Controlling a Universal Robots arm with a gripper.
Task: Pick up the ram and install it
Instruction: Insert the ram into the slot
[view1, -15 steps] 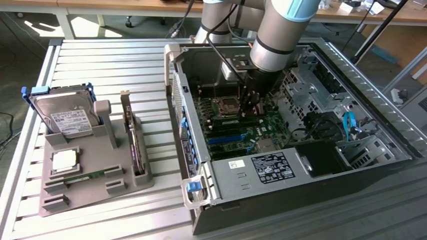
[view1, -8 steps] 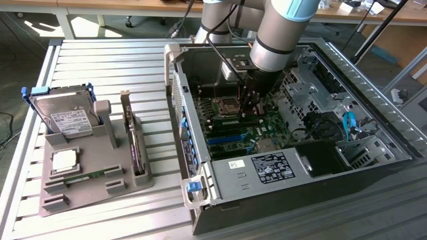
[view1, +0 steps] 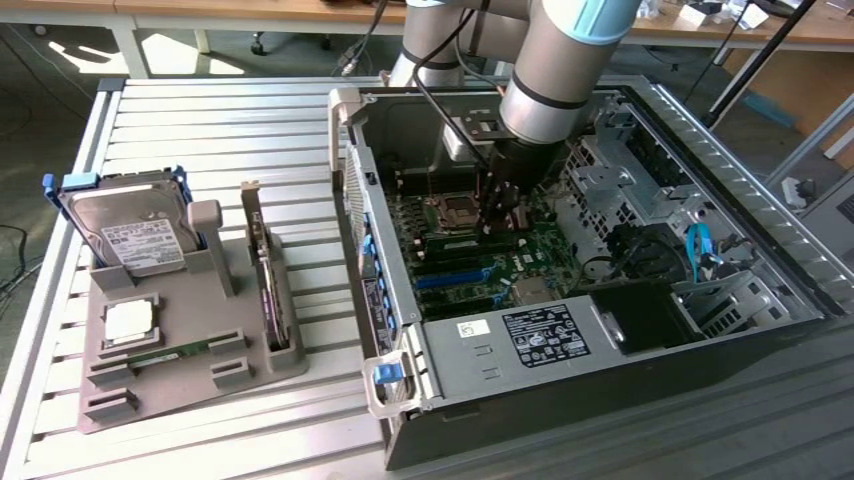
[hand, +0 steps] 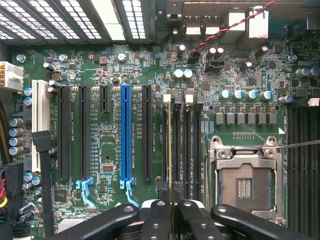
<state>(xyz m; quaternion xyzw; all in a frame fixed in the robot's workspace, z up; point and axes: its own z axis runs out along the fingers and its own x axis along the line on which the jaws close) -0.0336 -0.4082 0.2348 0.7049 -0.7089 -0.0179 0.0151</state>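
Black gripper (hand: 171, 196) pinches the long thin green ram stick (hand: 170, 145) edge-on, down in the grey metal computer case (view1: 747, 175) at the exterior view's right, over black memory slots (hand: 187, 145). Keep it square, press evenly.

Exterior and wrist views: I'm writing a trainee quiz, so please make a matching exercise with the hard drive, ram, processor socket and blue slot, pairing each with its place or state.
1. hard drive
2. ram
3. processor socket
4. blue slot

A. between two black slots
B. held edge-on in the gripper
C. standing in the grey holder
D. open metal frame, no chip inside

Pairs: 1-C, 2-B, 3-D, 4-A
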